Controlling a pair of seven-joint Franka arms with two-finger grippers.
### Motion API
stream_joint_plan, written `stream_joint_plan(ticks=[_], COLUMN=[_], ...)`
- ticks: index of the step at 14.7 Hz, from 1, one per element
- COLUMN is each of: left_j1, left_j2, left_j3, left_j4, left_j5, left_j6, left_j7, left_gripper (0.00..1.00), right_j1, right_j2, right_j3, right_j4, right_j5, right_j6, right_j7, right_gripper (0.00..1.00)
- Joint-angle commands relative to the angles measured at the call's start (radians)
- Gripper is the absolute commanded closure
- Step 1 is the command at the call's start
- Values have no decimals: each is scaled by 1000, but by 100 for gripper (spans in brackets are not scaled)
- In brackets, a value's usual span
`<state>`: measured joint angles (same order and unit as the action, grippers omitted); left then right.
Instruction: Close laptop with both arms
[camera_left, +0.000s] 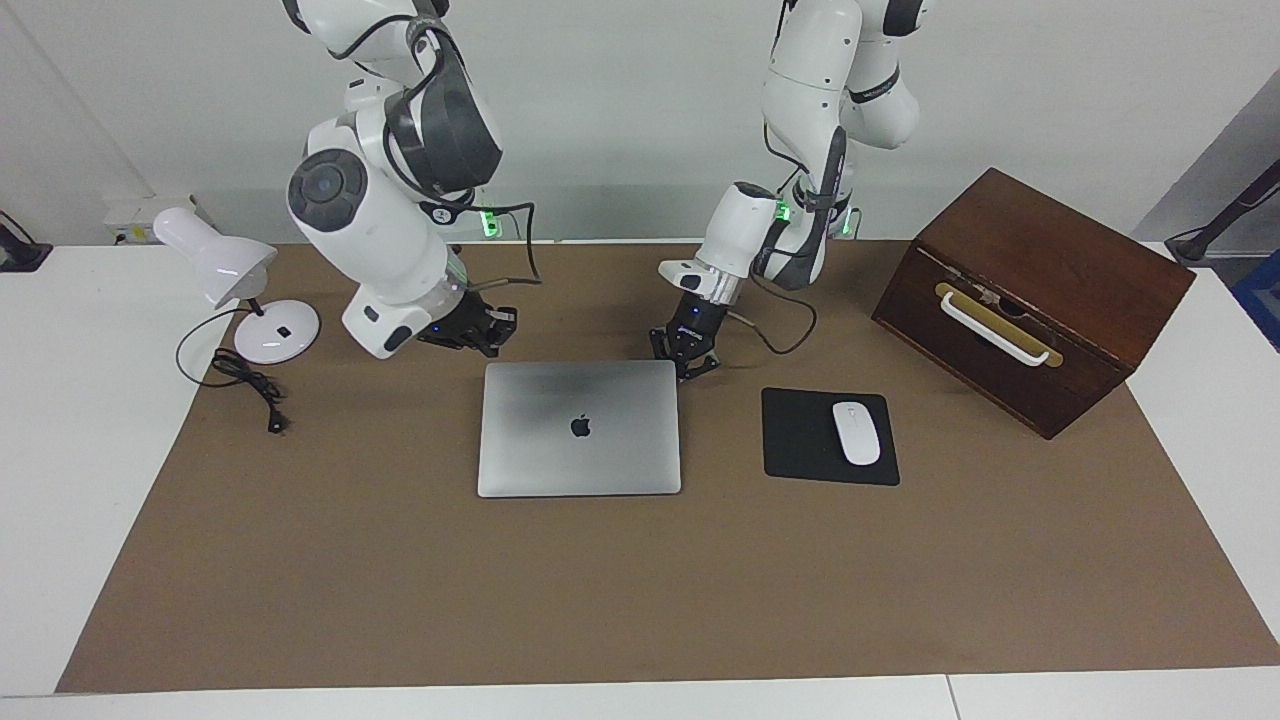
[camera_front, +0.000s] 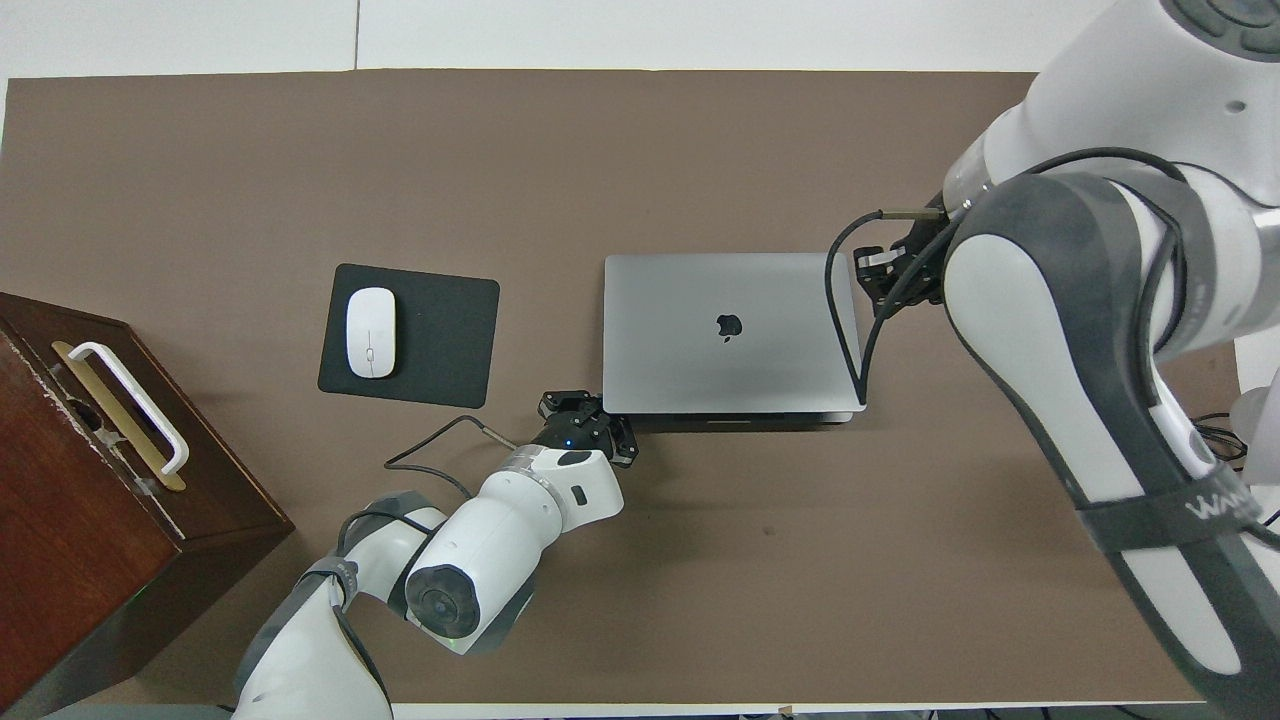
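Facing view: one laptop (camera_left: 579, 428) lies shut and flat mid-surface, lid up, long axis running between the arms' ends, one pad (camera_left: 829, 436) with one mouse (camera_left: 856, 432) beside it. The left gripper (camera_left: 686, 362), jaws closed on nothing, sits at its robot-side corner; the right gripper (camera_left: 487, 331), jaws closed and empty, hangs over bare mat.

Overhead view: laptop (camera_front: 733, 333), open mat all round; box (camera_front: 110, 480) well apart.
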<state>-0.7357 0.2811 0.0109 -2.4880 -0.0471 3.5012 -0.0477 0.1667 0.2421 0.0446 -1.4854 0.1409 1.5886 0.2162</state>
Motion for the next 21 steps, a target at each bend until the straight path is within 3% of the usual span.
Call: stream_joint_plan(ticks=[1,2,5,6,9,14,18,21], left_j1=[29,27,25,21,22,25,22,19], left_j2=[52,47,29,20,-3,-55,-147,-201], left_j3=[4,4,3,1,0,-2,-2,-2], left_j4=[-11,-14,-19,-20,-35,-63,-66,-66], left_j5=[21,21,21,21,21,21,21,21], left_j6=[-2,-2,-4,-4,-7,-30,-169,-260], left_j7=[-40,-53,-87,-110,-121,-144,-187,-216], left_gripper=[100,100,100,100,100,100,100,100], right_j1=[-44,-71,-160,-182,-236,-292,-299,-299], right_j2=[-69,-92,-148,-161,-193,-299,-431,-437], right_j3=[6,6,6,6,5,6,6,8], right_j4=[-16,-16,-26,-26,-30,-146,-384,-404], right_j5=[-78,-98,-107,-109,-116,-141,-139,-121], right_j6=[-47,-73,-131,-142,-183,-112,59,62], right_j7=[-114,-170,-261,-270,-265,-264,-261,-203], right_gripper=[84,68,39,37,0,0,0,0])
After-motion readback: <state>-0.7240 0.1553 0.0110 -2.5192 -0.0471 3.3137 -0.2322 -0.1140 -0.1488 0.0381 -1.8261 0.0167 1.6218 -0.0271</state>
